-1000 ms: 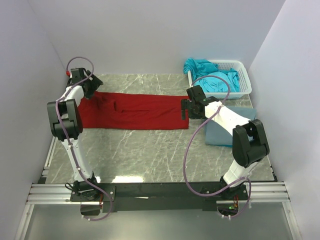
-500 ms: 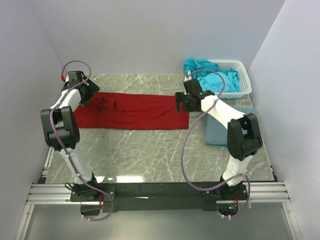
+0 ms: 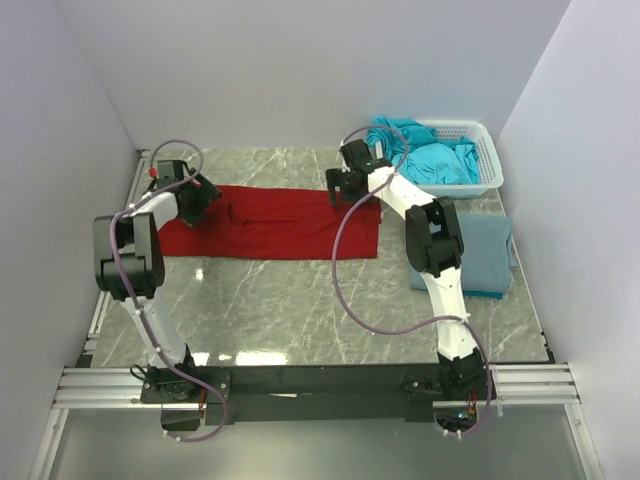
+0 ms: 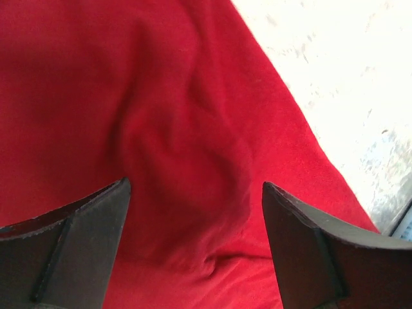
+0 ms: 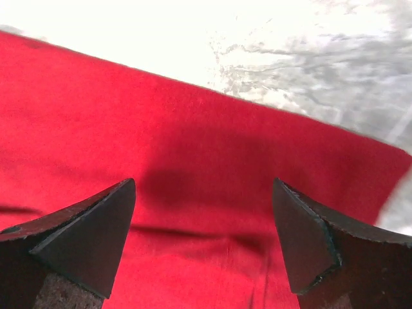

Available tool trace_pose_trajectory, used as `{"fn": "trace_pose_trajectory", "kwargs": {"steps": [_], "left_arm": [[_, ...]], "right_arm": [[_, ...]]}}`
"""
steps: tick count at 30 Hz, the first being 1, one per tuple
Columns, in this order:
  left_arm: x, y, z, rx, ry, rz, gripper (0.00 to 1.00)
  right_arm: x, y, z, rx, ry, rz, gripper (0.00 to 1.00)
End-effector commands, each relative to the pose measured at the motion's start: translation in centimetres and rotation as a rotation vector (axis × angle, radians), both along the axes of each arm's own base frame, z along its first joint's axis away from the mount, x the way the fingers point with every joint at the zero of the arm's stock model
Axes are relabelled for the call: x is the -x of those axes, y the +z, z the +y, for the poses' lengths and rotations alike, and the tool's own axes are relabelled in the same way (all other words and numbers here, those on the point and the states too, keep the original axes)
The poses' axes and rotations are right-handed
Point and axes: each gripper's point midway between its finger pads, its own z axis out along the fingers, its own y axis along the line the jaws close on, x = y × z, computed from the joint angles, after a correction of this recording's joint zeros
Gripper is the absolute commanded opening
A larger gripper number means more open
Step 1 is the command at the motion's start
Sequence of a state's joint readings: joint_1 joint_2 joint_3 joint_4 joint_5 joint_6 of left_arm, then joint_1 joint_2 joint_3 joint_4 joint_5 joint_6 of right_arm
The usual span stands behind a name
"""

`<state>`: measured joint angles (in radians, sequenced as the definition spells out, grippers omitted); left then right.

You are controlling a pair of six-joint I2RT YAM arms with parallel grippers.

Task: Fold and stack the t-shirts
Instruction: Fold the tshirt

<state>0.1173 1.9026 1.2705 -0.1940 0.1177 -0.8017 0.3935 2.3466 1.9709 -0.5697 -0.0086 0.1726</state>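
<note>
If we pinch only the upper layer, the fold can come out crooked, because the dark red t-shirt [image 3: 270, 222] has wrinkles at its left end. It lies as a long flat band across the far side of the table [image 3: 300, 300]. Our left gripper [image 4: 193, 215] and right gripper [image 5: 203, 212] stand wide open above it, holding nothing.

Dark red cloth t-shirt [image 3: 280, 222], folded into a long strip, is lying across the grey marble table [image 3: 300, 300], with the left gripper [image 3: 203, 192] hanging over its left end and the right gripper [image 3: 338, 188] over its far right edge. Folded grey-blue t-shirt [image 3: 480, 255] is lying at right, and bright turquoise t-shirts [image 3: 430, 158] are spilling from the white plastic lattice basket [image 3: 488, 140].
</note>
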Motion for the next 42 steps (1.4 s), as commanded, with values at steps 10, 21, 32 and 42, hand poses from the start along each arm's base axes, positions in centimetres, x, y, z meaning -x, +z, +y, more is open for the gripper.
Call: {"fn": "trace_pose_trajectory", "kwargs": {"steps": [10, 21, 32, 42], "left_arm": [[-8.0, -3.2, -6.0, -0.006, -0.241, -0.064, 0.84], [-13.3, -2.8, -17.9, 0.041, -0.565, -0.214, 0.83], [-14.3, 0.6, -27.6, 0.129, -0.78, -0.48, 0.99], [-14.7, 13.1, -26.6, -0.015, -0.693, -0.631, 0.99]], "right_arm": [[9.5, -3.3, -0.6, -0.076, 0.01, 0.235, 0.93], [28.2, -1.9, 6.7, -0.148, 0.264, 0.284, 0.93], [33.7, 1.0, 15.4, -0.237, 0.507, 0.247, 0.93], [29.2, 8.6, 15.0, -0.199, 0.435, -0.045, 0.95]]}}
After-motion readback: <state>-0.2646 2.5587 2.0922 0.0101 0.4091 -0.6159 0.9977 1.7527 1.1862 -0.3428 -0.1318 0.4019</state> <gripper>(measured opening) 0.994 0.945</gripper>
